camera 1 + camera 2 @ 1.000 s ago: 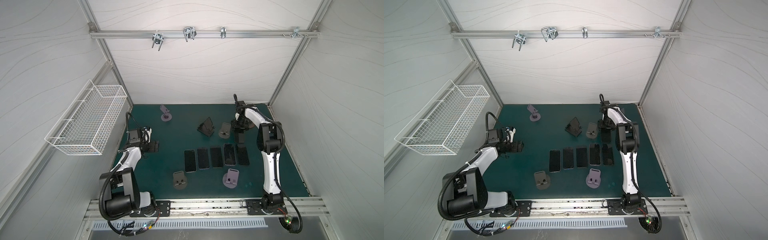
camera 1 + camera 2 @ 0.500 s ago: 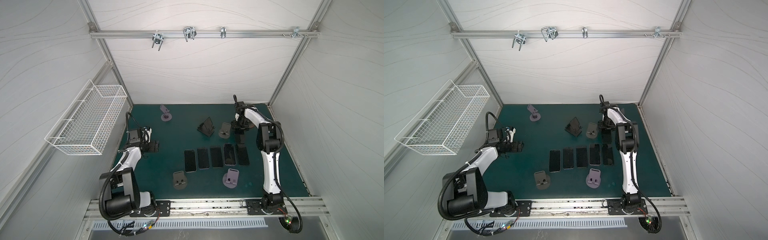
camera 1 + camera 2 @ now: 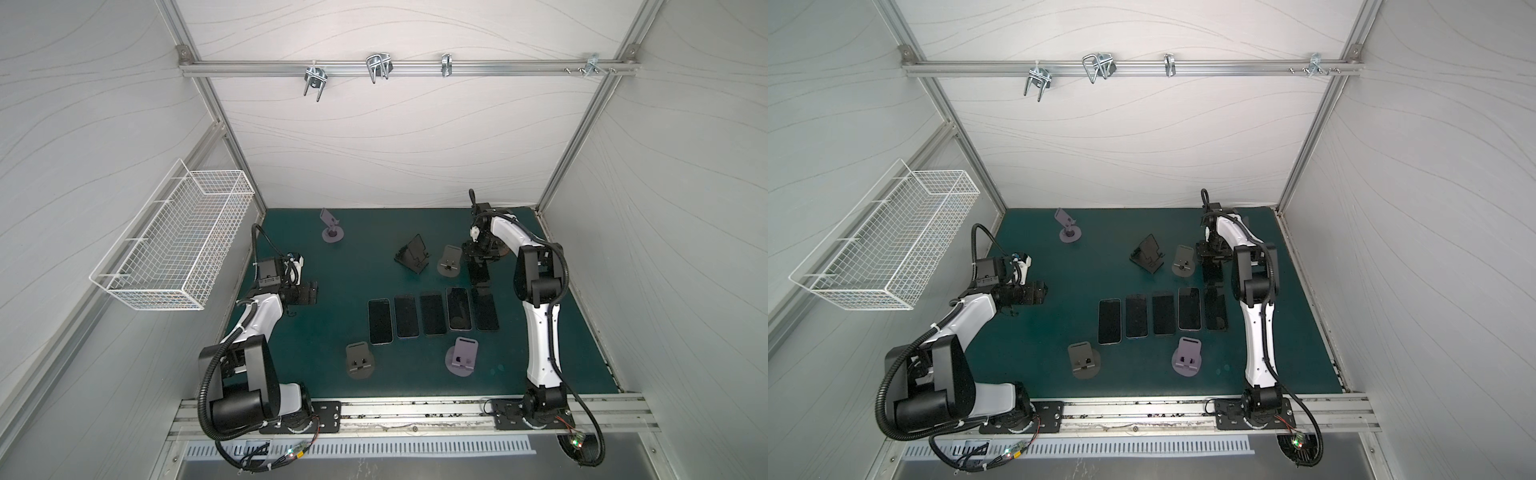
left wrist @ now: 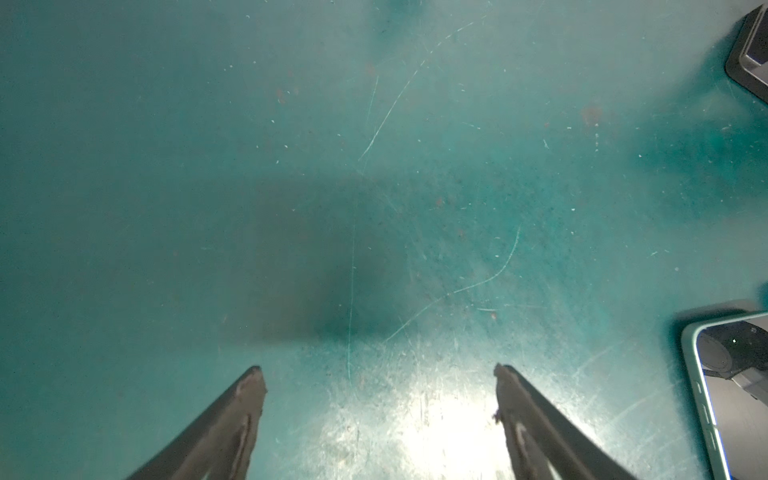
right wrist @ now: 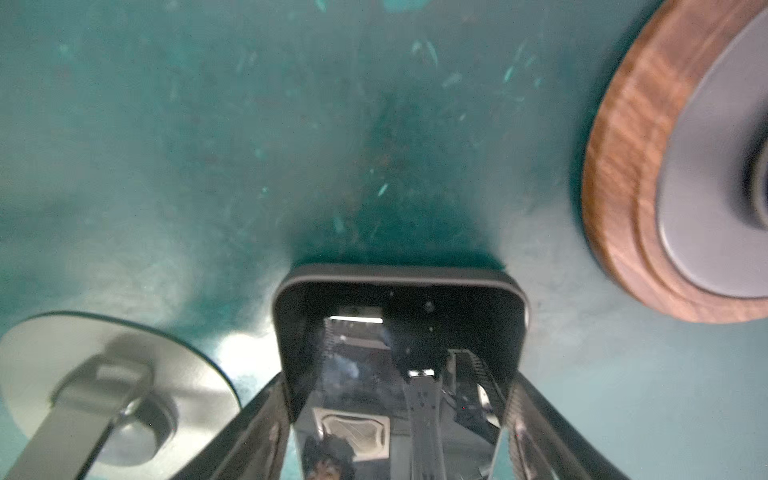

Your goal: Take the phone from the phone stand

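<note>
I am laying a lifted-off phone down behind the row of five phones.

The phone is lying glass-up just behind the right-hand end of the row of five phones, clear of the wooden-based stand beside it. So I am judging the removal done and the set-down under way. The right tool is straddling the phone's two long edges, the narrow span its jaws can take. I cannot tell whether it is clamping or slack, nor whether the phone is resting on the worktop. The left tool is hanging released, jaws wide over bare worktop well to the left of the row, I reckon to stay out of the way. The wire basket, further left of the row on the wall, is holding nothing I can see.
</note>
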Motion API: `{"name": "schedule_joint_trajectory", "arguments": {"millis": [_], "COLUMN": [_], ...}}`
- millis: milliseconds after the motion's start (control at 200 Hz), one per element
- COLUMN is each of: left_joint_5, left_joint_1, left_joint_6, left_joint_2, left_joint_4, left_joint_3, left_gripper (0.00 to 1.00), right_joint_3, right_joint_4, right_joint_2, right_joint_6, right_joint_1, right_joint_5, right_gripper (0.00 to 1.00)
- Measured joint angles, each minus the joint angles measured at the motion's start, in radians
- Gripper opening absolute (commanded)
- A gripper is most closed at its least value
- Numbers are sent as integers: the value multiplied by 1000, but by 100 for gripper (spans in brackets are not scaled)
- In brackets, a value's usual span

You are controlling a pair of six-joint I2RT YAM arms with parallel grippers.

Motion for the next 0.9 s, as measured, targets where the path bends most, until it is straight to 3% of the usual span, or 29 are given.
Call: {"name": "schedule_joint_trajectory", "arguments": {"millis": [565,900], "left_joint_5": [0,0], "left_joint_1": [0,0], "left_joint_6": [0,0], "left_joint_2": [0,0], "left_joint_4": [-8,-8], "left_joint_3": [0,0], "left_gripper": [88,88], "right_joint_3": [-63,-166], "right_joint_4": [38,111], "right_joint_2": [-53,-349], "right_joint_6": [46,99], "right_joint_1": [-2,-2], "right_joint_5": [4,21], "right_gripper": [89,99]}}
